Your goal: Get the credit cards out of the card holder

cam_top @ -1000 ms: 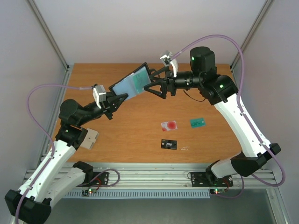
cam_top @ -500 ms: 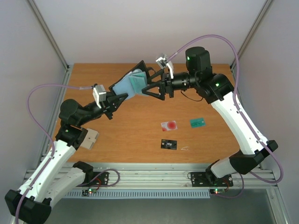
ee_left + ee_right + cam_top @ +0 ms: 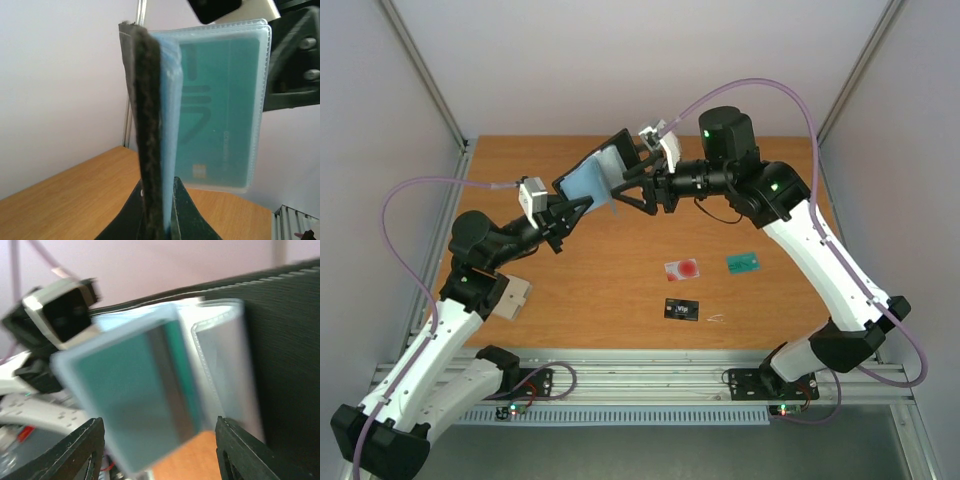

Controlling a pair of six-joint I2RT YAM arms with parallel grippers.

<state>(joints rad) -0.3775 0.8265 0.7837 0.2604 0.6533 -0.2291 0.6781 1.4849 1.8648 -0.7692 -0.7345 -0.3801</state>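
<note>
The card holder (image 3: 592,177) is held up in the air, black cover outside, pale blue sleeves fanned open. My left gripper (image 3: 567,207) is shut on its lower edge; the left wrist view shows the black cover (image 3: 146,125) pinched in my left gripper (image 3: 159,212). A teal-green card (image 3: 220,110) sits in a clear sleeve. My right gripper (image 3: 628,188) is open, its fingers either side of that sleeve (image 3: 130,390), not closed on it. Three cards lie on the table: whitish with a red spot (image 3: 682,268), teal (image 3: 744,262), black (image 3: 682,310).
A beige block (image 3: 510,297) lies at the table's left edge beside my left arm. A small white scrap (image 3: 716,319) lies next to the black card. Metal frame posts stand at the back corners.
My right gripper has moved left onto the card holder, so its open fingers now straddle the sleeve. The holder's sleeves have swung over. The left arm has hardly moved.
</note>
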